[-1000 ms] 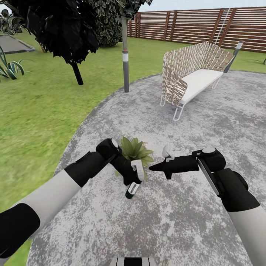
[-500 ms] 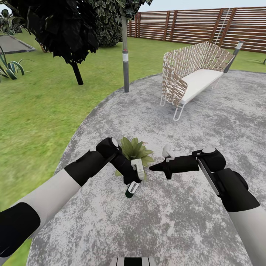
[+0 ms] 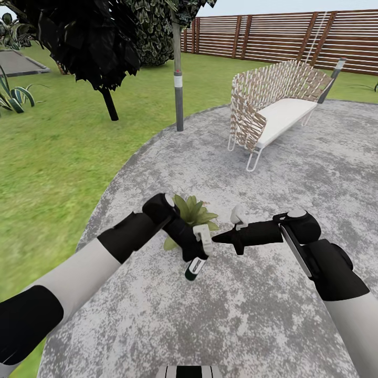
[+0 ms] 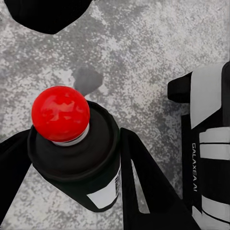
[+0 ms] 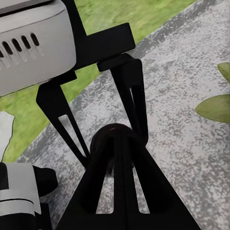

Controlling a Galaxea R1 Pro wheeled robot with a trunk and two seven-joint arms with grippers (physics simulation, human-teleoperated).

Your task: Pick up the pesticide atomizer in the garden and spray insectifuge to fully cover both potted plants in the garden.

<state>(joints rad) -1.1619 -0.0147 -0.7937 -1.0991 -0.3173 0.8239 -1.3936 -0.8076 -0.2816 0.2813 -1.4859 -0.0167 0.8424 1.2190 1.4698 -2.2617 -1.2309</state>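
My left gripper [image 3: 196, 261] is shut on the pesticide atomizer [image 3: 193, 268], a dark bottle with a white label band, tilted base-down over the grey patio [image 3: 252, 315]. Its red top [image 4: 61, 113] and dark body [image 4: 81, 163] sit between the two black fingers [image 4: 143, 187]. One potted plant [image 3: 193, 211], a low rosette of pointed green leaves, stands just behind the left wrist, partly hidden by it. My right gripper [image 3: 218, 239] is shut on nothing, pointing at the left gripper from close by; its joined fingers [image 5: 120, 191] aim at the bottle, and a leaf [image 5: 215, 108] lies beyond.
A woven bench [image 3: 273, 105] with a white seat stands at the patio's back right. A grey pole [image 3: 178, 89] and a dark tree [image 3: 100, 47] rise at the patio's far edge. Grass [image 3: 52, 157] borders the left side, and a brown slatted fence [image 3: 283, 34] closes the yard.
My left arm has shifted a little to the right with the atomizer, closer to the right gripper's tip, and it covers more of the plant. The right arm has stayed put.
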